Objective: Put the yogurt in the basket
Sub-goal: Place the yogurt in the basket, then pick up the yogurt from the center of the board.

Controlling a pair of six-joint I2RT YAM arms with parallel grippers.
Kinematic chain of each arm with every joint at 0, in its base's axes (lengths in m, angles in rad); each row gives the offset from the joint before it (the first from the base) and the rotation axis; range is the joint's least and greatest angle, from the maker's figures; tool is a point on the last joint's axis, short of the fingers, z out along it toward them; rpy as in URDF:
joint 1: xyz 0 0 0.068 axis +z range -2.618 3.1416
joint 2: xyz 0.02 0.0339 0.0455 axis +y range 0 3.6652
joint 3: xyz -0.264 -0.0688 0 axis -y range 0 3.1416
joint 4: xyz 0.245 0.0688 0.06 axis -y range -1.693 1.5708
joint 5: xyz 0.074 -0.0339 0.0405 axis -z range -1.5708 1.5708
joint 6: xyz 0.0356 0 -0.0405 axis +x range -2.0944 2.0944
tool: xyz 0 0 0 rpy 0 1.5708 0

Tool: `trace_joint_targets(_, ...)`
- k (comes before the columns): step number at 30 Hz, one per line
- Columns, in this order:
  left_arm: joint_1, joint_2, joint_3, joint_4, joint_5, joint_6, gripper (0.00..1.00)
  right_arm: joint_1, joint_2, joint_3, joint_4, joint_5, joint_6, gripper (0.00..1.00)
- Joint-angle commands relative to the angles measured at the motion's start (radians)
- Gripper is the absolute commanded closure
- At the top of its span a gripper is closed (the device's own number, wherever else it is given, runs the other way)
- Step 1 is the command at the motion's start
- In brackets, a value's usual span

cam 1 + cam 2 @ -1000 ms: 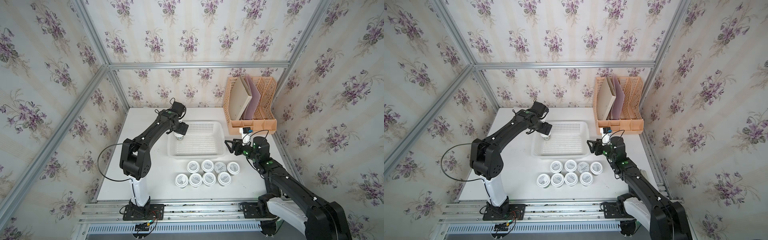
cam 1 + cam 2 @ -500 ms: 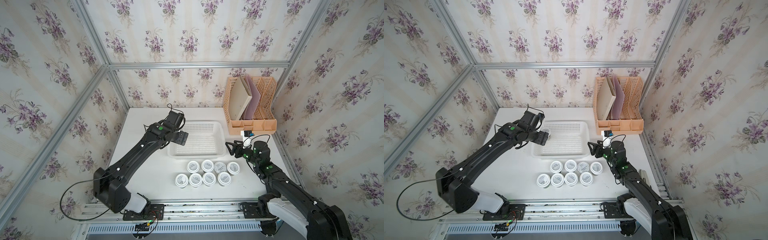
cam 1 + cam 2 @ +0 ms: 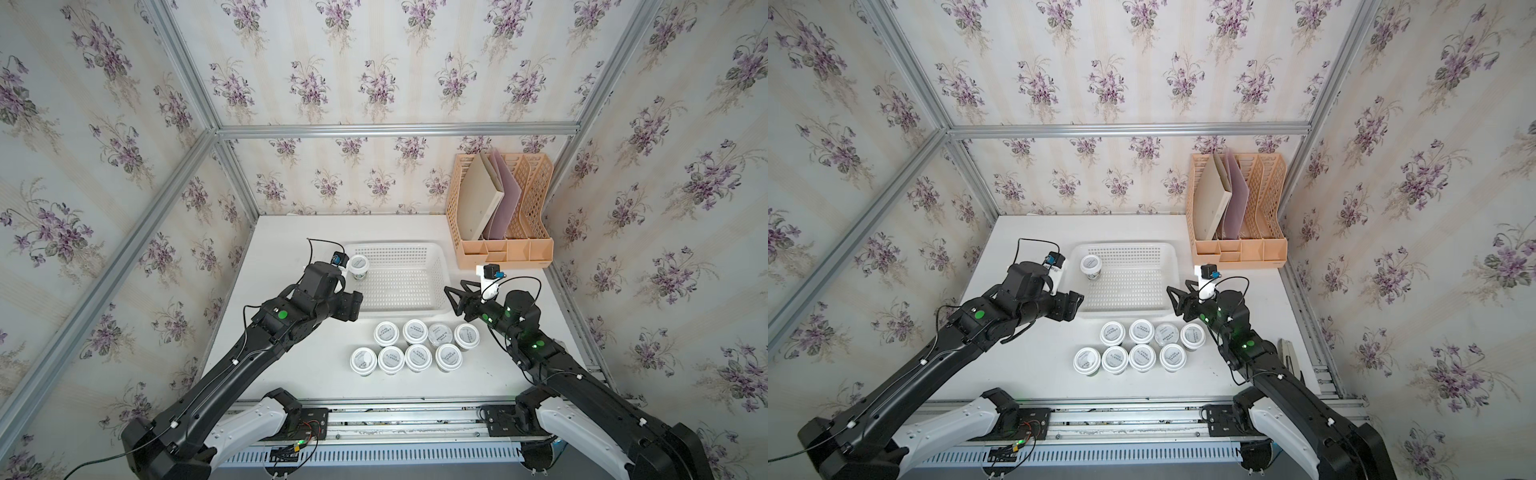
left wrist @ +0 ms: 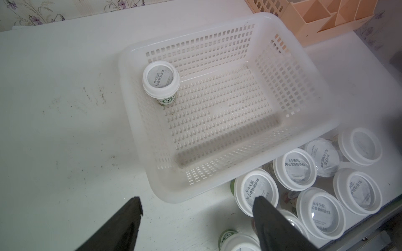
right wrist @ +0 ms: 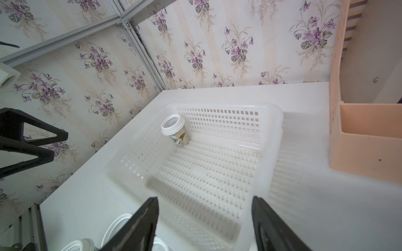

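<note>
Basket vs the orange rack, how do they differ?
The basket is white, low and open-topped, holding one yogurt cup; the file rack is peach, tall, with upright slots holding folders. The basket lies central on the table; the rack stands at its far corner. Both have perforated plastic walls.

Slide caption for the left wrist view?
One yogurt cup stands in a corner of the white basket; remaining cups cluster outside it; left gripper open.
</note>
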Motion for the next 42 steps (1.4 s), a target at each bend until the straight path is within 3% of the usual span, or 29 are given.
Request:
trace_joint_targets(1,-0.006,-0.037,-0.018,-0.044,0.023,-0.006,0.17,0.008,-0.005,-0.001,-0.003,0.038,-0.008,0.29)
trace_joint_targets(9,-0.056,-0.146,-0.134,-0.090,0.053,-0.069,0.27,0.045,0.027,0.025,-0.029,0.060,-0.025,0.31)
trace_joint_targets(16,-0.169,-0.155,-0.104,-0.239,0.000,-0.114,0.27,0.069,0.024,0.029,-0.039,0.091,-0.031,0.32)
trace_joint_targets(24,-0.302,-0.065,-0.114,-0.265,-0.035,-0.181,0.27,0.077,0.032,0.034,-0.048,0.096,-0.033,0.32)
trace_joint_targets(42,-0.354,0.112,-0.144,-0.151,-0.004,-0.208,0.24,0.078,0.021,0.032,-0.052,0.100,-0.031,0.31)
